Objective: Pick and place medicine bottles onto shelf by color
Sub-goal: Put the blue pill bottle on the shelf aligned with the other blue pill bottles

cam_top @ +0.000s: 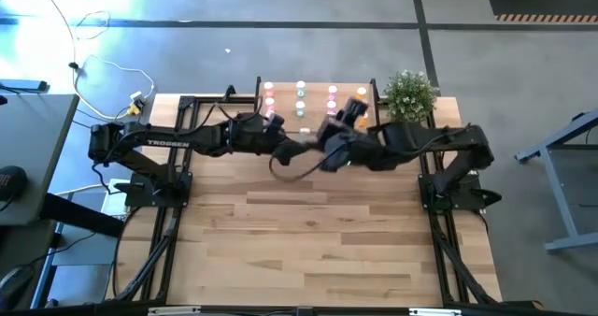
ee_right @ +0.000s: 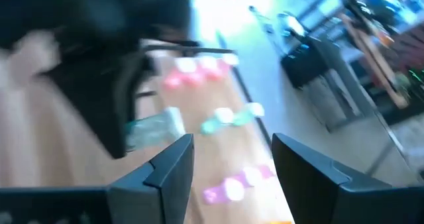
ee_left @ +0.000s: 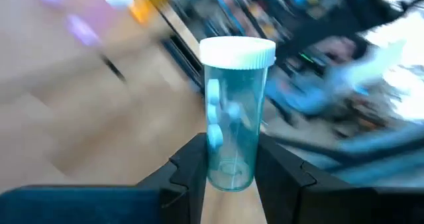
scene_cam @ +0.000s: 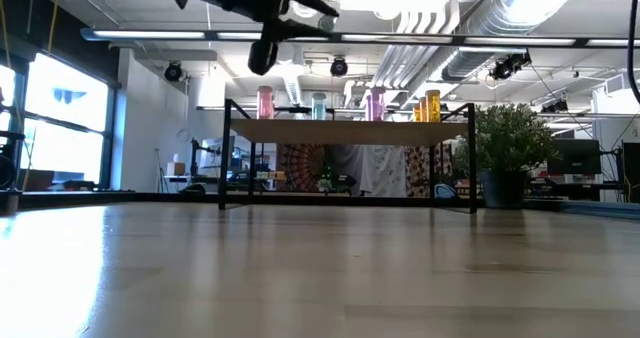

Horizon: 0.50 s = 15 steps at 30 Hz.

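Note:
The shelf (cam_top: 285,112) stands at the table's far edge on thin black legs (scene_cam: 350,131). On it stand bottles in groups: red (cam_top: 269,93), green (cam_top: 301,96), pink (cam_top: 332,96) and orange (cam_top: 362,95). My left gripper (ee_left: 232,154) hangs in the air just in front of the shelf (cam_top: 297,146), shut on a green bottle (ee_left: 232,118) with a white cap. My right gripper (ee_right: 232,144) is open with nothing between its fingers, raised over the shelf's right part (cam_top: 353,108). My left gripper pinches the green bottle's lower body (ee_left: 228,164), near its bottom, between its two fingers (ee_left: 192,168). The white cap end (ee_left: 237,52) sticks out past the fingertips. The bottle is lifted clear, higher than the shelf top in the low view (scene_cam: 325,22).
A potted plant (cam_top: 409,93) stands at the shelf's right end. A dark cable loop (cam_top: 290,168) hangs by the grippers. The near half of the plank table (cam_top: 308,241) lies bare. Black frame rails run along both side edges.

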{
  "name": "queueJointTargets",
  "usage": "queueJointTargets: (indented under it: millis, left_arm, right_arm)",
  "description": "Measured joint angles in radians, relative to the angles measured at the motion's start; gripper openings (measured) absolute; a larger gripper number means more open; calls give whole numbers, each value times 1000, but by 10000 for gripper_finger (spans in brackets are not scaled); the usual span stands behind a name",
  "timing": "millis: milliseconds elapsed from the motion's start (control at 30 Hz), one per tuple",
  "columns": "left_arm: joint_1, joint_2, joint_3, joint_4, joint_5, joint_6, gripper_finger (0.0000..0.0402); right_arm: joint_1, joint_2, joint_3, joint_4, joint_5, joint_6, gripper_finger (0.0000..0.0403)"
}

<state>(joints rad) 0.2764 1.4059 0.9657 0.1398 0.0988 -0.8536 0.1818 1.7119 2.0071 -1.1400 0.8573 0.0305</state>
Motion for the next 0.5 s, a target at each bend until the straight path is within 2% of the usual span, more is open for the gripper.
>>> queueJointTargets:
  millis: [100, 233, 400, 500]
  left_arm:
    - [-39, 0, 0, 0, -221, 100, 99]
    - [-93, 0, 0, 0, -500, 236, 99]
    - [-168, 5, 0, 3, -804, 292, 99]
    - [-219, 28, -5, 4, -977, 285, 99]
  right_arm:
    - [-29, -34, 0, 0, 49, 43, 195]
    - [-66, -78, 0, 0, 57, 33, 195]
    - [-120, -135, 0, 1, 64, -91, 195]
    - [-156, -166, 0, 10, 106, -187, 195]
